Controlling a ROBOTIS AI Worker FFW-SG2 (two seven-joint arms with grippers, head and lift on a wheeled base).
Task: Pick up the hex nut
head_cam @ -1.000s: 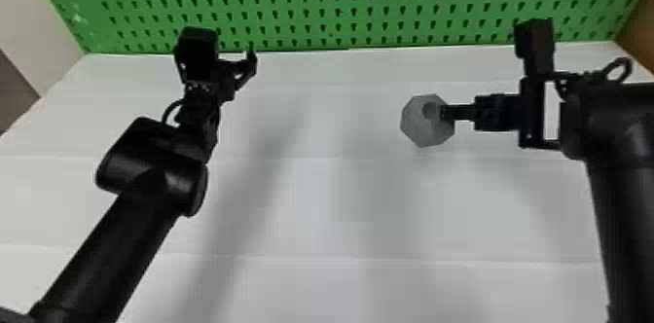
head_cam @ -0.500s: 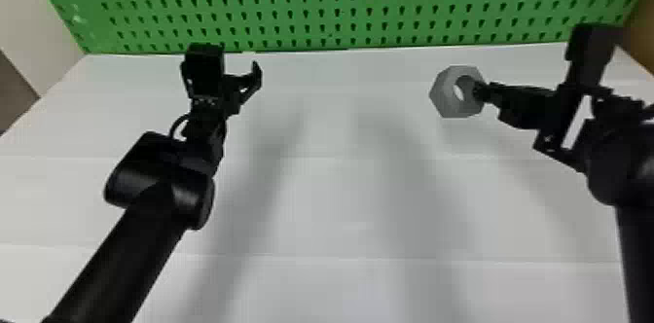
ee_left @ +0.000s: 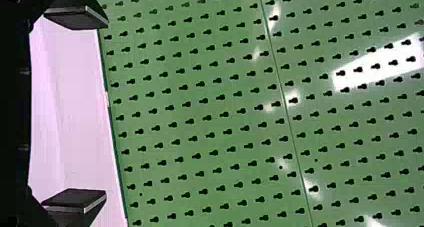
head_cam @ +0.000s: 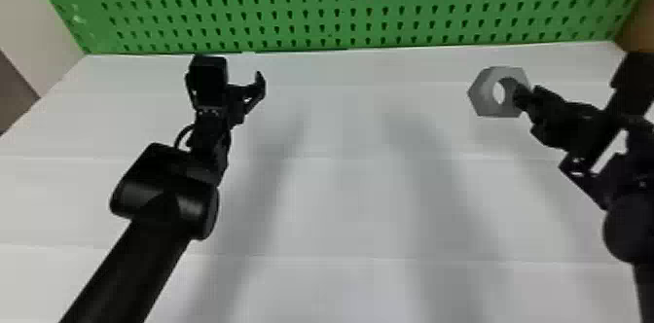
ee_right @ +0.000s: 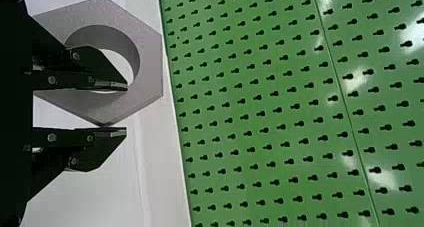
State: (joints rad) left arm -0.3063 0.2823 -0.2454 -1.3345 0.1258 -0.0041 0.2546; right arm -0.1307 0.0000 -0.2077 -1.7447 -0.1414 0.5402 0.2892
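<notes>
You have the hex nut (head_cam: 490,107) on your right side, and your right tool (ee_right: 120,108) is clenched on its wall. One finger (ee_right: 109,83) goes into the round hole (ee_right: 120,62), and the other finger (ee_right: 102,137) meets an outer corner of the nut. I think this way is chosen because the wall between hole and corner is thin enough for the fingers. The nut stands out past the fingertips and is tilted, and a soft shadow (head_cam: 496,137) lies under it on the white surface (head_cam: 340,210), so I judge that it is lifted and that the picking is almost done. Because the grip is near one edge, the weight hangs to one side, and a corner gives less support than a flat face; the nut could perhaps turn or slip if you move quickly. Your next move, in my opinion, is only to keep the pressure and hold the nut steady in the air, well away from the green perforated panel (head_cam: 292,15). Your left tool (ee_left: 97,109) is released, its fingers wide apart with nothing between them; it waits above the surface on the left, as this job needs one arm only.
</notes>
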